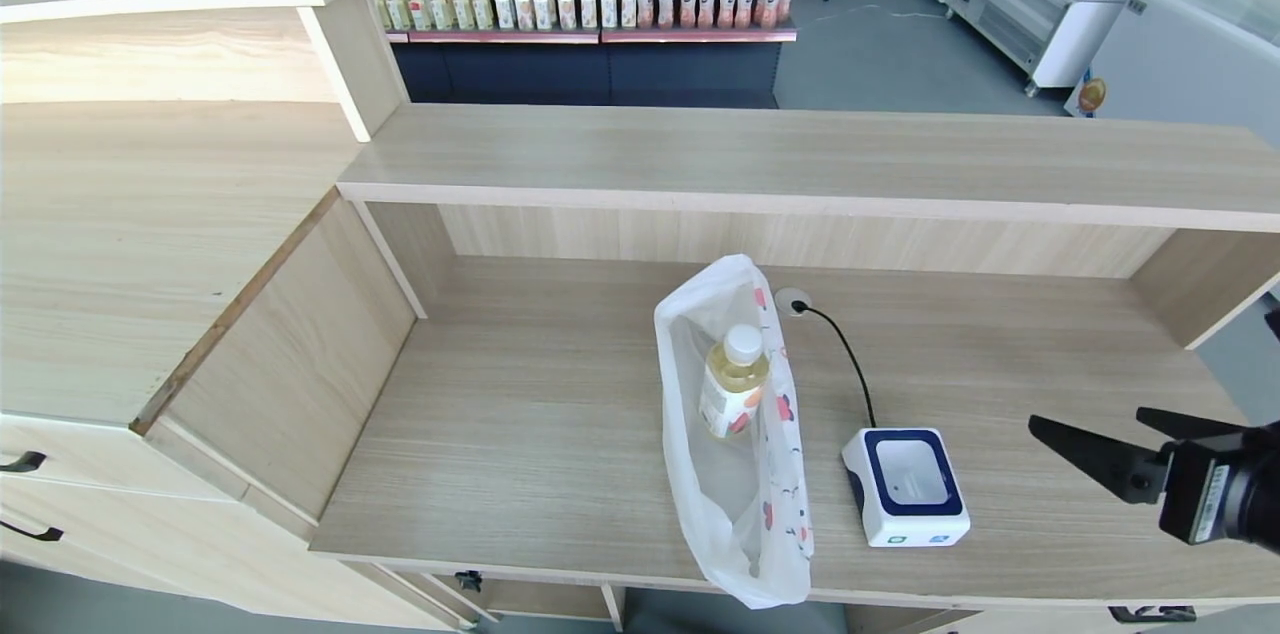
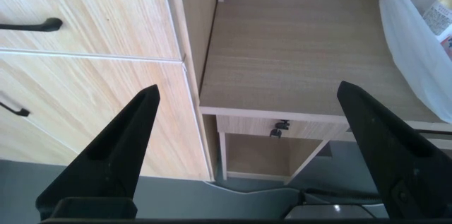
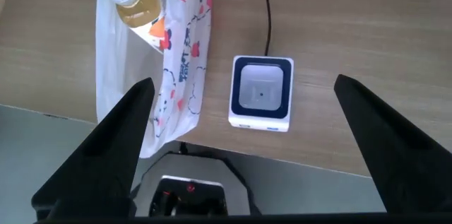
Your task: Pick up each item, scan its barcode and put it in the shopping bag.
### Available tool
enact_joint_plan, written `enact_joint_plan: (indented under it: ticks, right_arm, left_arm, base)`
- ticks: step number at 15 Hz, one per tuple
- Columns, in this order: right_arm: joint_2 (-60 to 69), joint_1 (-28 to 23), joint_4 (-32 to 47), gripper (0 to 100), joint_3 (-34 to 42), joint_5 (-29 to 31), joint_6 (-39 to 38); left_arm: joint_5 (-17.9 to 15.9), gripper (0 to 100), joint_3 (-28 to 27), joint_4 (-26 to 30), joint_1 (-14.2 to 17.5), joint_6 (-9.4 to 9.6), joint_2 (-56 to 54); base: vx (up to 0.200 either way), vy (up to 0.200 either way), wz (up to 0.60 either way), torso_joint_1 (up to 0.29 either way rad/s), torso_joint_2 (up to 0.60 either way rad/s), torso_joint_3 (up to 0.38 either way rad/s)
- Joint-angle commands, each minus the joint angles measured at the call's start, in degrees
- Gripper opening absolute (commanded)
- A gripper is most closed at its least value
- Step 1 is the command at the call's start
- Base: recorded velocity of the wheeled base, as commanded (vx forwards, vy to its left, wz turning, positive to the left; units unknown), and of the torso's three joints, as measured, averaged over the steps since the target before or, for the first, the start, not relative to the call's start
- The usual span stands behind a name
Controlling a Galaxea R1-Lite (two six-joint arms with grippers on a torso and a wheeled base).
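A white shopping bag (image 1: 735,474) with small printed figures stands open on the wooden counter (image 1: 540,414). Upright inside it is a bottle of yellow drink (image 1: 733,384) with a white cap. To the bag's right sits a white barcode scanner (image 1: 905,486) with a dark blue frame. My right gripper (image 1: 1085,416) hangs open and empty right of the scanner, near the counter's front; its wrist view looks down on the scanner (image 3: 262,92), bag (image 3: 176,75) and bottle (image 3: 138,5). My left gripper (image 2: 248,88) is open and empty, high in front of the counter's left front corner, with the bag (image 2: 417,47) off to one side.
A black cable (image 1: 845,349) runs from the scanner to a hole in the counter. A raised ledge (image 1: 800,159) walls the back, and a side panel (image 1: 300,354) closes the left. Drawers with black handles (image 2: 28,25) stand left of the counter. Store shelves of bottles (image 1: 590,4) lie beyond.
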State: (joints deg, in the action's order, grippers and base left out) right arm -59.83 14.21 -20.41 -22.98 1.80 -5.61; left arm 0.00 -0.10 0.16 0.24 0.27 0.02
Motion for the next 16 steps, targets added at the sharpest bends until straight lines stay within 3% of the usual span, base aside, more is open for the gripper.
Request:
enact_joint_plan:
  ticks: [1,5,16]
  right_arm:
    - [6.9,-0.2,1.6,100,0.3,0.8,0.1]
    - [7.7,-0.3,2.0,100,0.3,1.7,0.1]
    - [6.8,-0.4,4.2,100,0.4,3.3,0.1]
  left_arm:
    - [0.0,100,0.0,0.0,0.0,0.0,0.0]
    - [0.0,100,0.0,0.0,0.0,-0.62,0.0]
    - [0.0,100,0.0,0.0,0.0,-0.44,0.0]
  base:
    - [0.0,0.0,0.0,0.0,0.0,0.0]
    - [0.0,0.0,0.0,0.0,0.0,0.0]
    - [0.0,-0.2,0.0,0.005,0.0,0.003]
